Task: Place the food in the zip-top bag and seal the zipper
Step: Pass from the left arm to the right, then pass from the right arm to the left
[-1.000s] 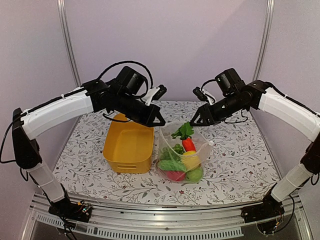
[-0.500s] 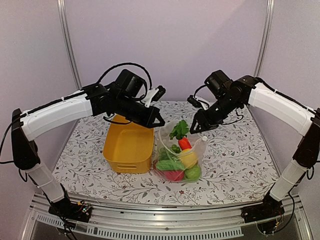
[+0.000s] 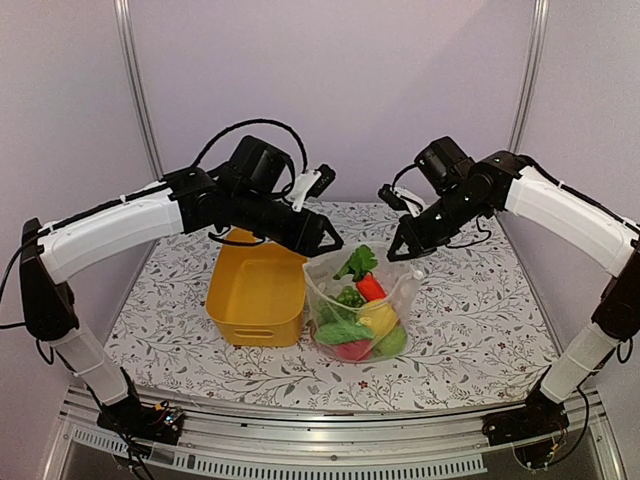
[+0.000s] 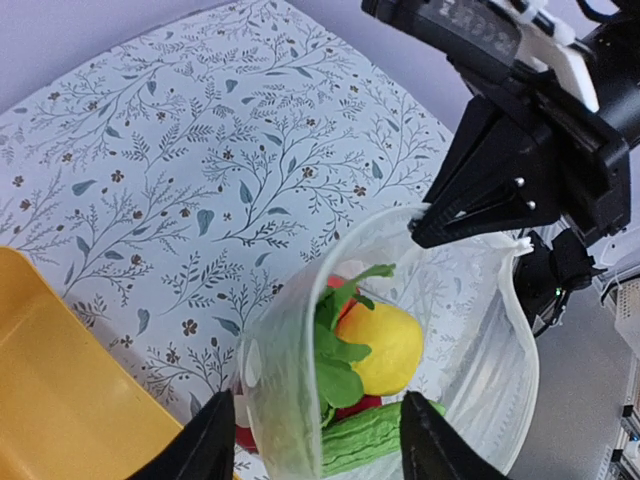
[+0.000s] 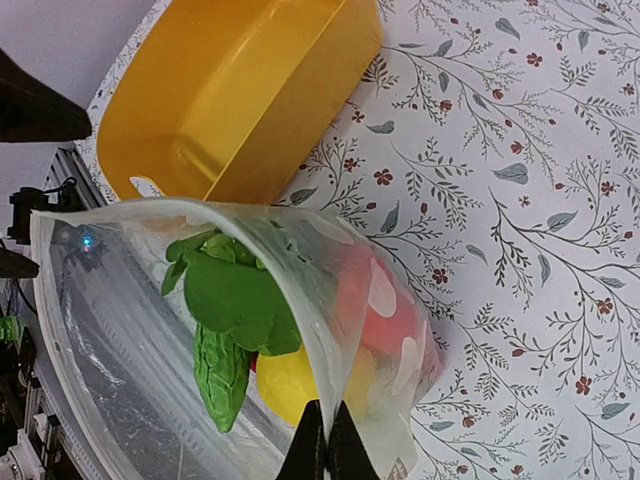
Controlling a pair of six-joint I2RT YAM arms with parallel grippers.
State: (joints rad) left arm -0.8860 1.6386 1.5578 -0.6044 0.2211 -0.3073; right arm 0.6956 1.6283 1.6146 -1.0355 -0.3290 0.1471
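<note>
The zip-top bag [image 3: 356, 312] stands on the table right of the tub, its mouth gaping wide and its zipper [image 4: 505, 350] apart. Inside lies the food: lettuce [image 3: 358, 262], carrot [image 3: 373, 288], a yellow piece [image 4: 385, 345], cucumber [image 4: 365, 440] and a red piece [image 3: 350, 350]. My right gripper [image 5: 322, 445] is shut on the bag's rim [image 5: 345, 300] at the far right side and shows above the bag from overhead [image 3: 393, 254]. My left gripper [image 4: 315, 445] is open, its fingers [image 4: 205, 445] straddling the far-left rim [image 4: 265, 390] without pinching it.
The yellow tub [image 3: 255, 290] stands directly left of the bag, close under my left arm [image 3: 120, 225]. The flowered tablecloth [image 3: 470, 320] spreads to the right and behind. Pale lilac walls close off the back and sides.
My left gripper has opened and let go of the bag's rim. My right gripper came down to the opposite rim and shut on it. The bag's mouth now stands wider.
</note>
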